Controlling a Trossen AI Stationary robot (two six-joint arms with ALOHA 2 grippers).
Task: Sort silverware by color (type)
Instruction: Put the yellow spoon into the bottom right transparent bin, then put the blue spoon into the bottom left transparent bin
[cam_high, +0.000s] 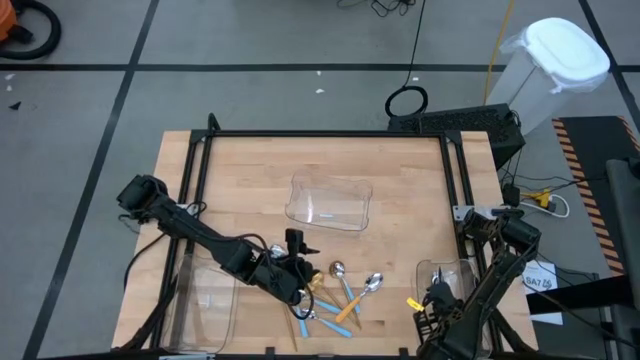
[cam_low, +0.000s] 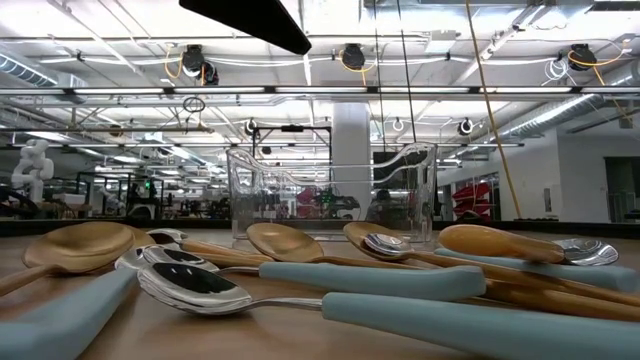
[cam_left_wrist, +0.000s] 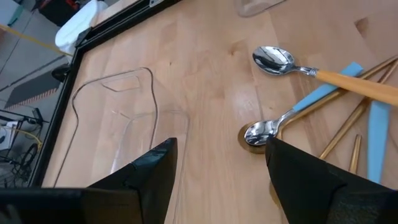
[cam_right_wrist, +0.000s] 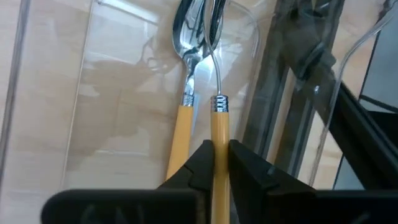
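Note:
A pile of spoons (cam_high: 335, 298) lies on the wooden table near its front edge: blue-handled (cam_left_wrist: 323, 93), orange-handled (cam_left_wrist: 348, 81) and all-gold (cam_left_wrist: 351, 121) ones. My left gripper (cam_high: 303, 283) hovers open at the pile's left end; a blue-handled spoon's bowl (cam_left_wrist: 260, 132) lies just ahead of its fingers. My right gripper (cam_high: 428, 300) is over the clear tray (cam_high: 452, 272) at the near right, shut on an orange-handled spoon (cam_right_wrist: 217, 106). A second orange-handled spoon (cam_right_wrist: 181, 130) lies on the tray's floor beside it. My right gripper pinches the spoon's orange handle (cam_right_wrist: 219, 134) between its two fingers, a little back from the metal collar. The fingers slant steeply down from above and lie across the handle. The spoon points bowl-first (cam_right_wrist: 214, 18) into the tray; whether the bowl touches the floor I cannot tell.
A second clear tray (cam_high: 330, 200) stands at the table's middle and a third (cam_high: 205, 295) at the near left under the left arm. A black frame (cam_high: 330, 134) rims the table. Bare wood lies between the middle tray and the pile.

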